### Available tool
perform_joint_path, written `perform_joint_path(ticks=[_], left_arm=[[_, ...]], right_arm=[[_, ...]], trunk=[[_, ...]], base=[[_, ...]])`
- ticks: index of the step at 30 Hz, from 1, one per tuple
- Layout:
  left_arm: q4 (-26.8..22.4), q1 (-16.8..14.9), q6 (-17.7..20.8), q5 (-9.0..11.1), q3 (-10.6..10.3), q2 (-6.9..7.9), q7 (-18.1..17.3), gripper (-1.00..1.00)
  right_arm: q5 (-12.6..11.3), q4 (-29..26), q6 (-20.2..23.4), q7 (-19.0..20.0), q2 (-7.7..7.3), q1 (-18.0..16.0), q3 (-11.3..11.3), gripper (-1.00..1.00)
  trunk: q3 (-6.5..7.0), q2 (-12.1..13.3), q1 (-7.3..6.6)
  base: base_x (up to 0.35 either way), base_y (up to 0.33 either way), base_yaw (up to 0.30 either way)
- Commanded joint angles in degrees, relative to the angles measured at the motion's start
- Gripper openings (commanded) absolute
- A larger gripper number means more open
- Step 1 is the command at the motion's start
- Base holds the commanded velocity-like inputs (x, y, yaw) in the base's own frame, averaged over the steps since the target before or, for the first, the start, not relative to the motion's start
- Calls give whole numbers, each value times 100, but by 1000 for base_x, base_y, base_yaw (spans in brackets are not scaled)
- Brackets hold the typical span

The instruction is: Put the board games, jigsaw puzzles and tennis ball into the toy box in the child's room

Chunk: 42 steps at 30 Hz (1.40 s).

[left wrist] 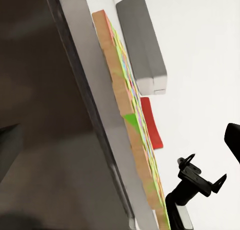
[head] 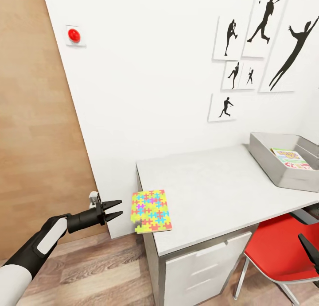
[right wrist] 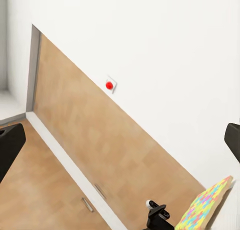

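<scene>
White-walled child's room, marbled table (head: 208,186), one jigsaw puzzle (head: 151,211) flat at its near-left corner, overhanging, long axis running front to back, left gripper (head: 116,210) released just beside it, one board game (head: 291,158) in toy box (head: 270,162), right gripper (head: 310,249) state unclear.

My left gripper (head: 118,210) looks like matt black plastic, on an arm sleeved in smooth white and black shell. The jigsaw puzzle (head: 151,210) has a bright printed face and a cork-brown edge. The table (head: 208,195) top is pale, matt, faintly speckled. The toy box (head: 283,173) looks like brushed grey metal. The chair (head: 277,248) seat is smooth red plastic; the floor (head: 88,275) is wood plank.
</scene>
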Motion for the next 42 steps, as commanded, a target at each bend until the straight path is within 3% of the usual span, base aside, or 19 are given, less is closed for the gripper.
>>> perform_joint_path(ticks=[1, 42], left_arm=[[3, -6, 25, 26, -17, 3, -7, 100], [3, -6, 25, 26, -19, 0, -7, 100]], right_arm=[[-18, -1, 60, 4, -2, 2, 2, 100], [-13, -9, 60, 4, 33, 1, 2, 100]], trunk=[[-4, -2, 0], [-4, -2, 0]], base=[[0, -224, 0], [-12, -66, 0]])
